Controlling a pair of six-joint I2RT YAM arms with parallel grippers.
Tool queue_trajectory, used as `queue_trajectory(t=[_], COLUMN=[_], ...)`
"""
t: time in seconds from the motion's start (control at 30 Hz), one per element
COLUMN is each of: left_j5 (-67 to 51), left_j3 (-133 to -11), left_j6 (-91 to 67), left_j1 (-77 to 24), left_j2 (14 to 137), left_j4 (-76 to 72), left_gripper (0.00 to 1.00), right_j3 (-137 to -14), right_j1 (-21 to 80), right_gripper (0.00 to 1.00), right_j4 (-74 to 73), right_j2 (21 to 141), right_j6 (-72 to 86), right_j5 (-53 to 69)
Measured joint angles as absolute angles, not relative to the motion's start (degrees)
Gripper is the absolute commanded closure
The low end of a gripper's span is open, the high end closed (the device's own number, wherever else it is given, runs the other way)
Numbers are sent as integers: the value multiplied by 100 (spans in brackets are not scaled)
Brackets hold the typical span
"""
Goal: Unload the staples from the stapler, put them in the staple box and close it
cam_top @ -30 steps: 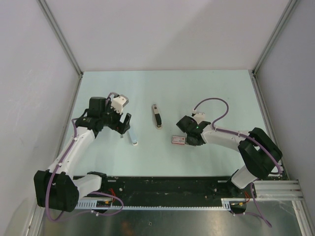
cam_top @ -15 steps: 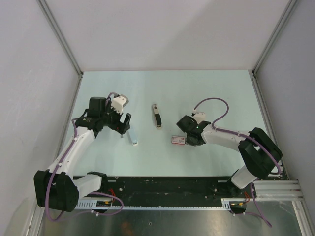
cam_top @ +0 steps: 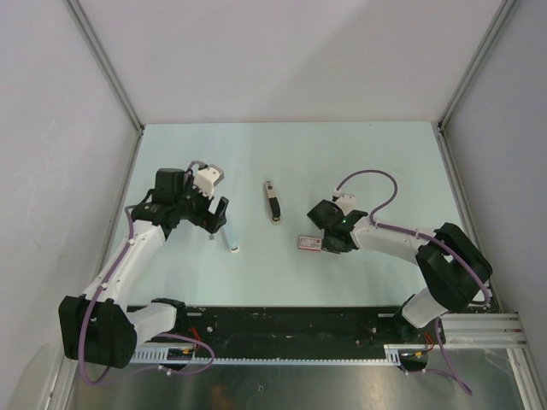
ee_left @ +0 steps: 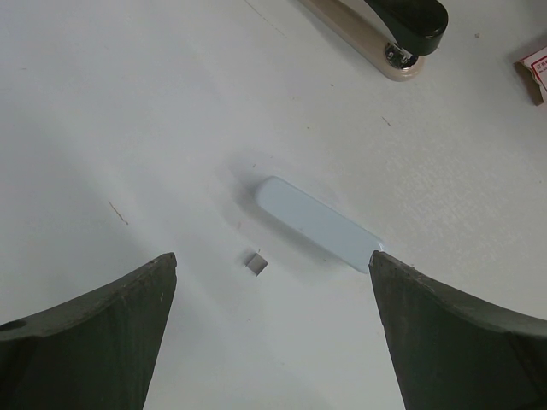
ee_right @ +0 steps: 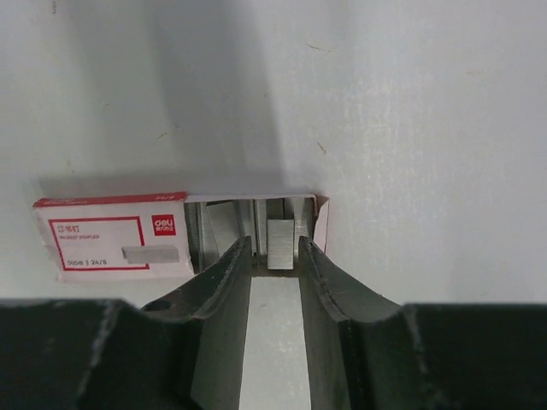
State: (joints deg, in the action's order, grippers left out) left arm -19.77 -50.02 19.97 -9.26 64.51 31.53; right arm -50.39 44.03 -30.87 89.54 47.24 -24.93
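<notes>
Stapler (ee_left: 318,224) seen just ahead of wide-spread left gripper (ee_left: 272,258), long axis slanted across jaws; right gripper (ee_right: 274,242) slightly parted, farther off

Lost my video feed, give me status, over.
Left gripper open over pale-blue stapler, staples loose beside it. Right gripper narrowly open at staple box. Black stapler lies apart.
</notes>
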Motion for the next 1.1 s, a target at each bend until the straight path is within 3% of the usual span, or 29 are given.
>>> queue_trajectory(t=[0.2,0.43,0.8,1.1], left_j5=[-1973,-1911,-1645,-1199], left_j3=[-5002,-5002,-5231,-5533], left_j6=[1997,2018,2268,2493], left_j1=[-1074,-2003,-3315,-3979], left_j2=[6451,6681,7955,9004], left_j4=[3153,3138,2849,2231], left_gripper=[1,2,8,10], right_j3=[-5015,-5015,-3741,-3343], right_j1=[4388,3824,2123,1741], right_gripper=[70,71,72,73], right_j4=[-3065,-3065,-2497,-1566], right_j2=[8359,7395,7389,7795], right_j6=[4644,4532,4390,4488], right_j5=[-2307,-1994,-246,1142])
